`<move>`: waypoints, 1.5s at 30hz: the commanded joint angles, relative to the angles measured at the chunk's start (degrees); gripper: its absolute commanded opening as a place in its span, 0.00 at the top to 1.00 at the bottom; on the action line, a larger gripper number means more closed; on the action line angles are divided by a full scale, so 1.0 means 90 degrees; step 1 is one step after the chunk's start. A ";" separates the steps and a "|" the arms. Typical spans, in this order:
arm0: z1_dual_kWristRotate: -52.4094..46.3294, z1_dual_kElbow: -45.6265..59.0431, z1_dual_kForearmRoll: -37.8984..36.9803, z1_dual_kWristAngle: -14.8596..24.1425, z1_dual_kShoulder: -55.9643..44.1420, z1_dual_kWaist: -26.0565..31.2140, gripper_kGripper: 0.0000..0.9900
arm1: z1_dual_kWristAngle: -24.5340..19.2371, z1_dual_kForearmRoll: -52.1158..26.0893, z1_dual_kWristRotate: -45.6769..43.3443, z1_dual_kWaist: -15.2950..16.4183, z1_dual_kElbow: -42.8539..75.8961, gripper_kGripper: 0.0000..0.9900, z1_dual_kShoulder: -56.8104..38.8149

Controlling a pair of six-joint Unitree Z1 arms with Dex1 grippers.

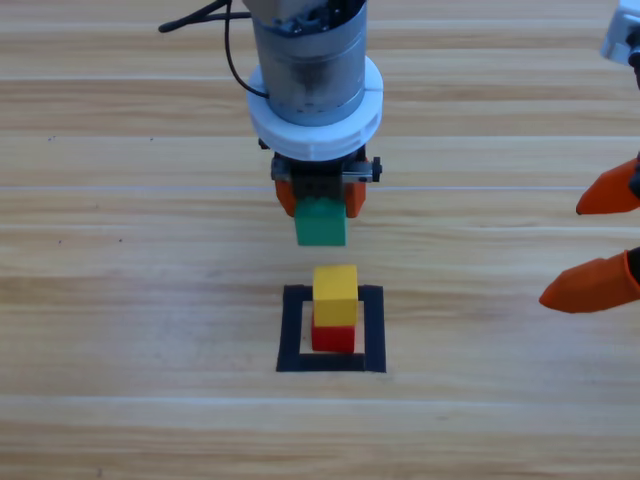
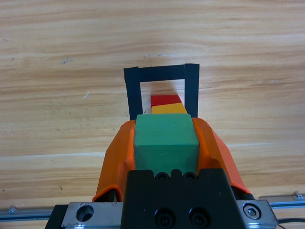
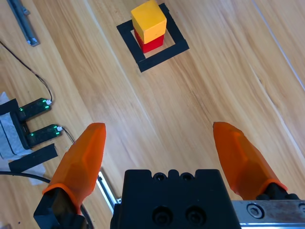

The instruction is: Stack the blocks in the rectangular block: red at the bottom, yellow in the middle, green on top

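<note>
Green cube [image 1: 320,222] sits clamped between my left gripper's [image 1: 320,200] jaws, carried in the air just short of the black tape rectangle [image 1: 294,330]. I grip its sides so the bottom face stays free to land flat. Inside the tape, the yellow cube [image 1: 335,294] already rests on the red cube [image 1: 333,338]. My right gripper [image 1: 606,235] waits wide open and empty at the table's edge, clear of the stack.

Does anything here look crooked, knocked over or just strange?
Nothing stands out. The yellow cube sits squarely on the red cube inside the tape outline, and the left gripper holds the green cube straight.
</note>
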 commanded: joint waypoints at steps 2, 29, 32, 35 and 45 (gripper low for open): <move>-0.0118 0.0144 0.0031 0.0122 0.0299 -0.0350 0.92 | 0.0146 0.0154 -0.0083 -0.0167 0.0114 0.00 0.0419; -0.0128 0.0125 -0.0096 0.0151 0.0690 -0.0370 0.92 | 0.0400 0.0174 -0.0103 -0.0167 0.0065 0.00 0.0556; -0.0138 0.0125 -0.0096 0.0151 0.0690 -0.0370 0.92 | 0.0459 0.0183 -0.0103 -0.0167 0.0046 0.00 0.0595; -0.0167 0.0144 -0.0096 0.0132 0.0690 -0.0380 0.92 | 0.0517 0.0183 -0.0113 -0.0167 0.0036 0.00 0.0624; -0.0265 0.0193 -0.0125 0.0093 0.0700 -0.0370 0.92 | 0.0517 0.0183 -0.0152 -0.0167 0.0026 0.00 0.0732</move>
